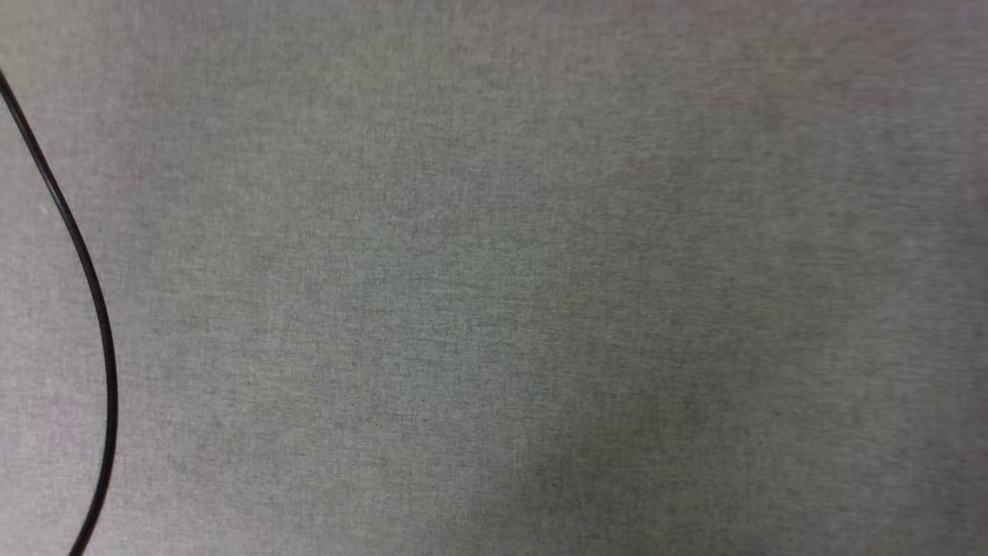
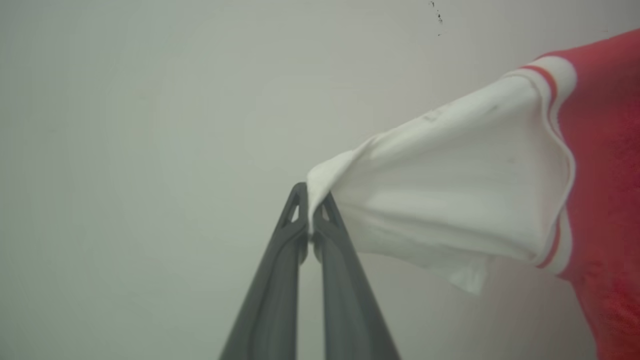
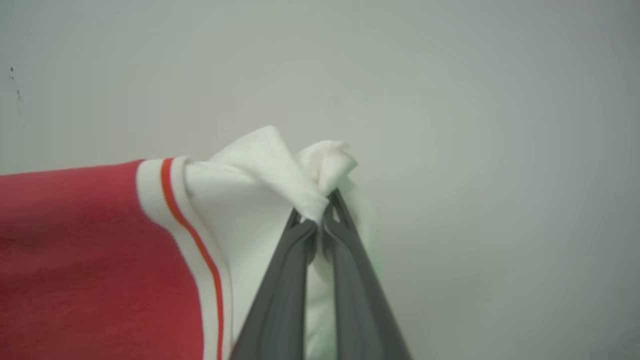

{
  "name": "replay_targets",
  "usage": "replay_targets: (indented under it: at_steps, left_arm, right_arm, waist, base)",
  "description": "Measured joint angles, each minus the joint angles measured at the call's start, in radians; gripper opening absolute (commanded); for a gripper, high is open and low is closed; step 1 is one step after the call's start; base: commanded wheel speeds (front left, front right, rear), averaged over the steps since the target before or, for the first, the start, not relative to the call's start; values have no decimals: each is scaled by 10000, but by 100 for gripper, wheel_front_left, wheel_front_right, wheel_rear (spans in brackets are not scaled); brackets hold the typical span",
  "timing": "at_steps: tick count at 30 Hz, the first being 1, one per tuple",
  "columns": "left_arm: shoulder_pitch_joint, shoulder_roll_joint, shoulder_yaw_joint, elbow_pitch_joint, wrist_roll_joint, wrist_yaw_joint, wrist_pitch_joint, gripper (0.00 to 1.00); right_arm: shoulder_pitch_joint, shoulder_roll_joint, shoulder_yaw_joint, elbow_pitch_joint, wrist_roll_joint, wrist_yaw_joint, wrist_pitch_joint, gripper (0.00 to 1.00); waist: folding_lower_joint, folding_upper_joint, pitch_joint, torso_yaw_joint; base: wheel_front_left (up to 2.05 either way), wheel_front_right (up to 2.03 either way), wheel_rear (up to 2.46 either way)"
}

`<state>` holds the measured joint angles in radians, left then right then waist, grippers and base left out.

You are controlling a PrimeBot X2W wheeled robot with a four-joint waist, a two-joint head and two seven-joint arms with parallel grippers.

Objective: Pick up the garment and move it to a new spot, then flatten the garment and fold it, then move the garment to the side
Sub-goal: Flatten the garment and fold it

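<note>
Moving step, it seems: left gripper (image 2: 310,202) pinches a white sleeve (image 2: 450,175) at centre frame, right gripper (image 3: 322,212) pinches the other, the shirt (image 2: 605,150) stretched between them. Next it needs lowering flat onto the grey surface (image 1: 494,278), clear of the cable (image 1: 101,309)

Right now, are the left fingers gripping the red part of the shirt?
No, the left fingers pinch the white sleeve of the garment.

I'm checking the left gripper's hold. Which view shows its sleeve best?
Left wrist view: the sleeve spreads from the left gripper, shut on its edge, to the striped trim. The right wrist view shows the other sleeve, bunched in the right gripper. The head view shows a grey surface and cable.
</note>
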<state>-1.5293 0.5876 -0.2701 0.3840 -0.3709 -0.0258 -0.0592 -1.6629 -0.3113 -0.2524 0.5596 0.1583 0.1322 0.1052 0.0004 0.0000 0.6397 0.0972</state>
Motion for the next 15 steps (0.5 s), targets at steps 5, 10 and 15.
replay_targets:
  at_steps: [5,10,15]
  left_arm:
    - [-928,-464,-119,1231,138,42,-871,0]
    - [-860,-888,-272,2190,169,59,-1657,0]
    - [178,-1348,-568,2629,198,-186,-1958,0]
  right_arm:
    - [-599,155,-301,1028,-401,2,-573,0]
    - [-396,401,-435,1730,-426,0,-1047,0]
    - [691,420,-454,2203,-58,-4,-1415,0]
  waist:
    - [0,0,661,265]
    - [-1,0,915,413]
    - [-2,0,706,375]
  base:
    - [0,0,0]
    - [0,0,0]
    - [0,0,0]
